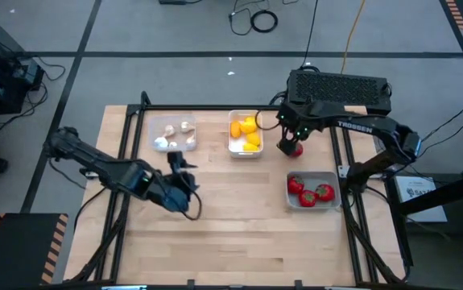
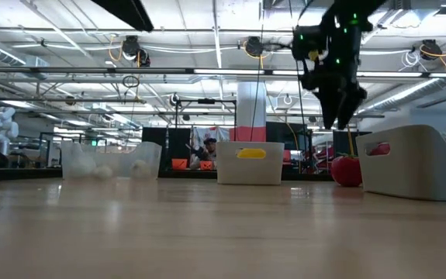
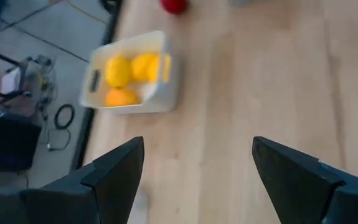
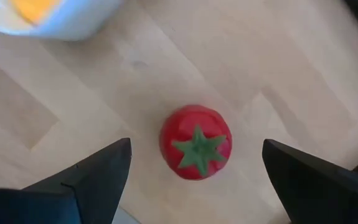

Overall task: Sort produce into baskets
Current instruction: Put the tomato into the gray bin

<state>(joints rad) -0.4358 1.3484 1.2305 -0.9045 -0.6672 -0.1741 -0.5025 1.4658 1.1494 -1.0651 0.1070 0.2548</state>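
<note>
A red tomato [image 4: 195, 142] with a green top sits on the table, green top up, right of the white basket [image 1: 244, 150] of yellow and orange fruits. My right gripper [image 1: 289, 138] hovers above the tomato, open, fingers on either side, not touching. In the low view the gripper [image 2: 339, 116] hangs above the tomato [image 2: 347, 170]. The clear basket [image 1: 174, 134] holds whitish garlic bulbs. The grey basket [image 1: 312, 191] holds red tomatoes. My left gripper [image 1: 179, 161] is open and empty over the table, near the clear basket.
A large black box [image 1: 340, 89] stands at the far edge behind my right arm. Bare wood lies across the near half of the table [image 1: 239, 234]. Black frame rails run along the table's sides.
</note>
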